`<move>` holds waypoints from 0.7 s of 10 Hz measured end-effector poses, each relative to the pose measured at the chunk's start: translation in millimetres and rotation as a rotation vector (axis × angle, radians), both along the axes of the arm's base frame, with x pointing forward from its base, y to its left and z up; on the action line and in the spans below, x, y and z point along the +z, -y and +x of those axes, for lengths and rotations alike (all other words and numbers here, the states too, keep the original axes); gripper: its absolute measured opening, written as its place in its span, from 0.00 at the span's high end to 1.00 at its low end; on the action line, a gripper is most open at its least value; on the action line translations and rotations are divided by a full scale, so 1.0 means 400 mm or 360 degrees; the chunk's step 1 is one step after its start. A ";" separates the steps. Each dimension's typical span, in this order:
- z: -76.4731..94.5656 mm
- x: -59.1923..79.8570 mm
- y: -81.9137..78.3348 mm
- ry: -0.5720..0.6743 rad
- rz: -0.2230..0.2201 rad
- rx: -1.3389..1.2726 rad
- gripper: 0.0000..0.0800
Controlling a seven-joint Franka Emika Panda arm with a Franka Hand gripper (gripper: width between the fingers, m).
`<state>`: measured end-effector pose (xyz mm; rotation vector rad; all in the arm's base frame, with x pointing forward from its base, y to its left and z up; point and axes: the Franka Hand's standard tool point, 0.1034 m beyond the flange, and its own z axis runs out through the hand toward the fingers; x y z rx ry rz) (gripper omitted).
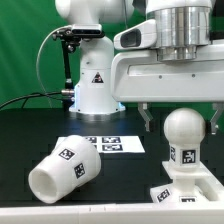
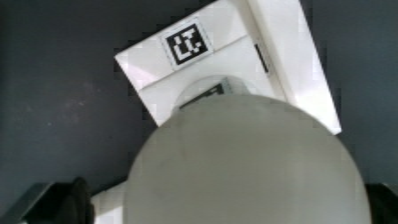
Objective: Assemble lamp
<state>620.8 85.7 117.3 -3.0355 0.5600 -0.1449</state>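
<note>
The end effector (image 1: 180, 122) hangs open over the bulb (image 1: 183, 137), jaws spread either side of its round head and touching nothing. The bulb stands upright on the square base (image 1: 188, 191) at the exterior view's right, while the shade (image 1: 64, 170) lies on its side on the surface (image 1: 20, 140), well apart. The parts look stiff, light and smooth, so the rounded head may slip under a pinch; the narrower tagged neck below seems the surer hold.

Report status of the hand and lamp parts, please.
Hand open, fingers either side of bulb. Bulb upright on base. Shade on its side, apart. Nothing blocks the hand.
</note>
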 end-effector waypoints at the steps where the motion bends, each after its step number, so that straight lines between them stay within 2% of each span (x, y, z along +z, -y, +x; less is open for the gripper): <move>1: 0.006 0.000 -0.008 0.0008 -0.0084 0.0323 0.13; 2: 0.011 -0.001 -0.012 0.0012 -0.0099 0.0418 0.13; 4: 0.011 -0.001 -0.008 0.0011 -0.0094 0.0359 0.14; 5: 0.011 -0.001 -0.008 0.0010 -0.0088 0.0315 0.28; 7: 0.011 -0.002 -0.008 0.0007 -0.0067 0.0114 0.28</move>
